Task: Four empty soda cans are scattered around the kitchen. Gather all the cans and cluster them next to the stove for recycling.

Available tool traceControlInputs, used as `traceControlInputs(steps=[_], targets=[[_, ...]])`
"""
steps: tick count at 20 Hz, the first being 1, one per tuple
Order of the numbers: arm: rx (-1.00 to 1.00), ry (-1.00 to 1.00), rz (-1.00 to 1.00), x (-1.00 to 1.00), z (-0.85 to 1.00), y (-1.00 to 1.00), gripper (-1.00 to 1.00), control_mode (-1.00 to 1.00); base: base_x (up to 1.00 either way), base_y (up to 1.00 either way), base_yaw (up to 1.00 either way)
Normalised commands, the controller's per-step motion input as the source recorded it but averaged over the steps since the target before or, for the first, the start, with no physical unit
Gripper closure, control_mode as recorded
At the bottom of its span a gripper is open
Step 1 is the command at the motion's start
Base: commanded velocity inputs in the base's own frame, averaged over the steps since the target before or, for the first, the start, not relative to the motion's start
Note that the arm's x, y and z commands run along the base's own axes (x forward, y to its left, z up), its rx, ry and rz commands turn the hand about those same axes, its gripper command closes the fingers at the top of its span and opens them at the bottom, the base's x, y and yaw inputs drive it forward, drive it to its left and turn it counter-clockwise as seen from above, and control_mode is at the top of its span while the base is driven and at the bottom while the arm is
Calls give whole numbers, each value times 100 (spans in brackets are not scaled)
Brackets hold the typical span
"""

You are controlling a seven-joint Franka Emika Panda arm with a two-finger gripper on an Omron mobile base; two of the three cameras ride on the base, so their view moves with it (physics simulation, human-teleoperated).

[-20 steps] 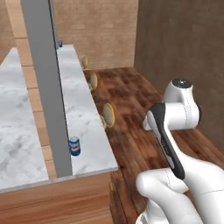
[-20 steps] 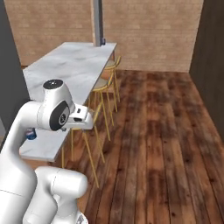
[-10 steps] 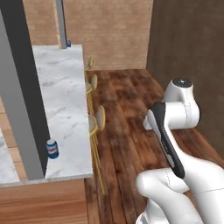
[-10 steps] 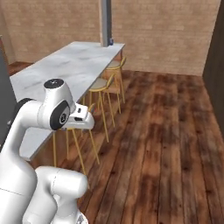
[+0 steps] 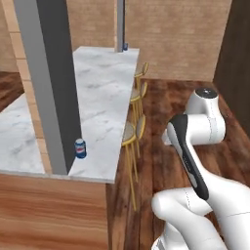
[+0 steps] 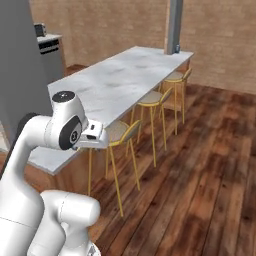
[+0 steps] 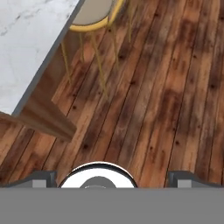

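A blue soda can [image 5: 80,148] stands upright on the white marble counter [image 5: 100,97], right beside a grey pillar [image 5: 51,83] near the counter's front edge. A second blue can [image 5: 125,47] stands at the counter's far end by another pillar, and shows as a small dark can [image 6: 177,48] in the right base view. My arm is folded above the wood floor, clear of the counter, hand [image 6: 93,136] pointing down. My gripper [image 7: 114,179] is open, its fingertips [image 7: 41,178] wide apart with nothing between them. The stove is out of view.
Three yellow stools [image 5: 135,128] line the counter's floor side; the nearest stool [image 7: 94,13] is just ahead of my hand. Wood floor [image 6: 200,175] spreads to the right. A grey appliance [image 6: 47,52] stands at the back left against the brick wall.
The whole picture has shifted, so the base has moved: the counter now runs up the middle and its far end shows. The arm holds the same folded pose, gripper still open.
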Motion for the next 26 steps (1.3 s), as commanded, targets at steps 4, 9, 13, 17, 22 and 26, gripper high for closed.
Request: traceControlInputs(steps=[4,9,13,17,22,26], targets=[[0,0,0,0,0,0,-100,100,0,-9,48],[0,0,0,0,0,0,-100,100,0,-31,43],[0,0,0,0,0,0,-100,100,0,-28,45],[0,0,0,0,0,0,-100,100,0,-39,39],[0,0,0,0,0,0,-100,100,-4,-42,39],[0,0,0,0,0,0,-100,100,7,-61,28]])
